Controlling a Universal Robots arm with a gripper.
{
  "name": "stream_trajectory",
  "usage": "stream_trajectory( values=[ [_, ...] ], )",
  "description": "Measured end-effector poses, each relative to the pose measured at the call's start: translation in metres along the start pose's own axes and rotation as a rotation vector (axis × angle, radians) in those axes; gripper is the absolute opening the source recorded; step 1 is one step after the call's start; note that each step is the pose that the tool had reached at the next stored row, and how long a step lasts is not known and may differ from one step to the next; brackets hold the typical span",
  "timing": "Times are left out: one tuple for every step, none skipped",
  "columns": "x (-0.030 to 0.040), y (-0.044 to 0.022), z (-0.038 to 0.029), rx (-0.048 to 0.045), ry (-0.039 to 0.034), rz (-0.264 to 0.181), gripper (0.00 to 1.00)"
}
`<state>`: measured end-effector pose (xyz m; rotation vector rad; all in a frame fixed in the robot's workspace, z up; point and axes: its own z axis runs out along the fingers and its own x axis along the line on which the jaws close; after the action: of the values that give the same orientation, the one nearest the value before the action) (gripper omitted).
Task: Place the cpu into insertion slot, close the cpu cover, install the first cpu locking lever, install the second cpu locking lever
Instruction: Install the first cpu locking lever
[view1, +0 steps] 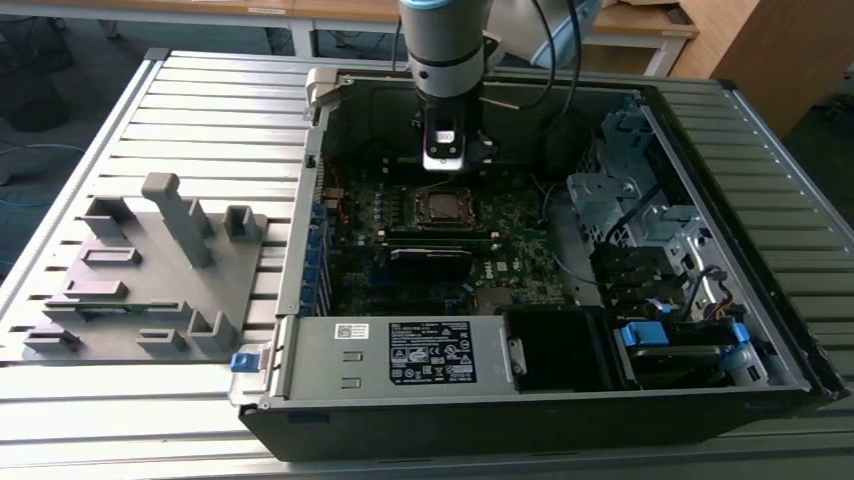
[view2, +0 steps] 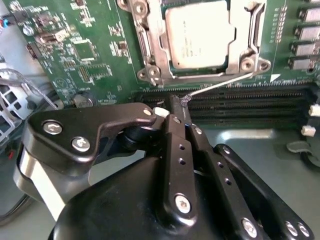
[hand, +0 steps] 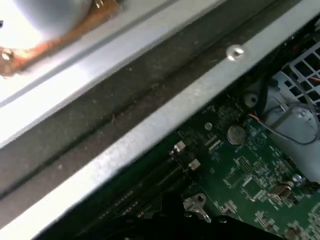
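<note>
The cpu (view2: 200, 35) lies flat in the insertion slot, which the chip and the cover hide. The cpu cover (view2: 152, 47) is down around the chip, framing its silvery face. A thin wire locking lever (view2: 220, 85) runs along the socket's edge, and its hooked end reaches my gripper (view2: 182, 105). The black fingers (view2: 172, 130) are shut together, and their tip touches that lever end. In the exterior view the gripper (view1: 445, 165) hangs just behind the cpu (view1: 438, 207) inside the open computer case.
Long black memory slots (view2: 240, 102) run beside the socket on the green motherboard (view2: 90, 55). The case holds a power supply (view1: 427, 350) at the front and a drive cage (view1: 641, 220) on the exterior view's right. A grey fixture (view1: 147, 270) stands outside on the left.
</note>
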<state>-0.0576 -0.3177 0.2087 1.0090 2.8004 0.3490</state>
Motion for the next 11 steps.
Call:
stream_trajectory(
  values=[
    [-0.0009, -0.0011, -0.0002, -0.0093, 0.0076, 0.003, 0.1],
    [-0.0017, -0.002, -0.0004, -0.0154, 0.0125, 0.004, 0.1],
    [-0.0024, -0.0029, -0.0006, -0.0192, 0.0155, 0.005, 0.1],
    [-0.0031, -0.0037, -0.0006, -0.0217, 0.0175, 0.006, 0.1],
    [-0.0037, -0.0044, -0.0006, -0.0229, 0.0183, 0.006, 0.1],
    [-0.0042, -0.0051, -0.0005, -0.0235, 0.0188, 0.006, 0.1],
    [-0.0046, -0.0057, -0.0003, -0.0236, 0.019, 0.007, 0.1],
    [-0.0048, -0.0061, 0.0001, -0.024, 0.0192, 0.007, 0.1],
    [-0.0048, -0.0063, 0.0006, -0.0241, 0.0192, 0.007, 0.1],
    [-0.0049, -0.0065, 0.001, -0.0243, 0.0193, 0.007, 0.1],
    [-0.0049, -0.0066, 0.0013, -0.0253, 0.0204, 0.007, 0.1]
  ],
)
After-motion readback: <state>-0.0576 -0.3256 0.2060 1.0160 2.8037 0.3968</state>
